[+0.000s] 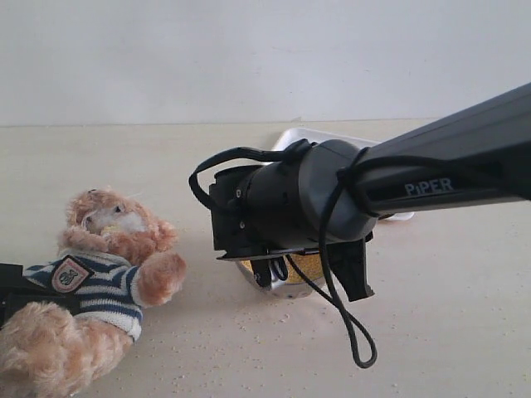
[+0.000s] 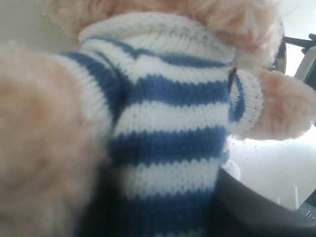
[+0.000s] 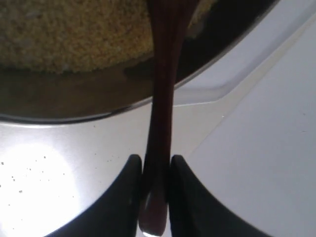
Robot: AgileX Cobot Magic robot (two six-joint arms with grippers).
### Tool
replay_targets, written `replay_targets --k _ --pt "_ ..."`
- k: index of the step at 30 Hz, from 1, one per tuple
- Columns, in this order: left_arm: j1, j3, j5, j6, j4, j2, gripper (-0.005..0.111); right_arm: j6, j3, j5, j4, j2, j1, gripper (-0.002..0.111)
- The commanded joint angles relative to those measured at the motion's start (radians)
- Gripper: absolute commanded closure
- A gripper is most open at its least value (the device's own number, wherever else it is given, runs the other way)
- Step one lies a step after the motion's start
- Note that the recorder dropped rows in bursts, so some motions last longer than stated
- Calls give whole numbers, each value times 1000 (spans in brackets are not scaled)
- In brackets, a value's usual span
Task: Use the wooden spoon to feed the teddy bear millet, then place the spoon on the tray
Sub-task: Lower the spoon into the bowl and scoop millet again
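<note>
The teddy bear [image 1: 108, 257] leans back at the left, its striped shirt [image 2: 168, 108] filling the left wrist view. My left gripper [image 1: 15, 292] reaches in from the left edge and is shut on the bear's body, with a dark finger [image 2: 261, 212] on either side of the shirt. Over the round steel bowl [image 1: 286, 289], my right gripper [image 3: 155, 160] is shut on the thin handle of the wooden spoon [image 3: 163, 94]. The spoon's far end reaches over the rim to the millet [image 3: 69, 34] in the bowl. The white tray [image 1: 319, 136] lies behind the bowl, mostly hidden by the right arm.
Loose millet specks [image 1: 249, 332] are scattered over the beige table in front of the bowl. The right arm's black cable [image 1: 348, 332] hangs in a loop down near the table. A pale wall stands behind the table.
</note>
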Motion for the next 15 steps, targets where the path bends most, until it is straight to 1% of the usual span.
replay_targets --k 1,15 --pt "3 5 16 9 -8 -13 102 -5 5 3 20 -3 -3 108" --pt "3 5 16 9 -8 -13 102 0 5 3 121 -57 -3 108"
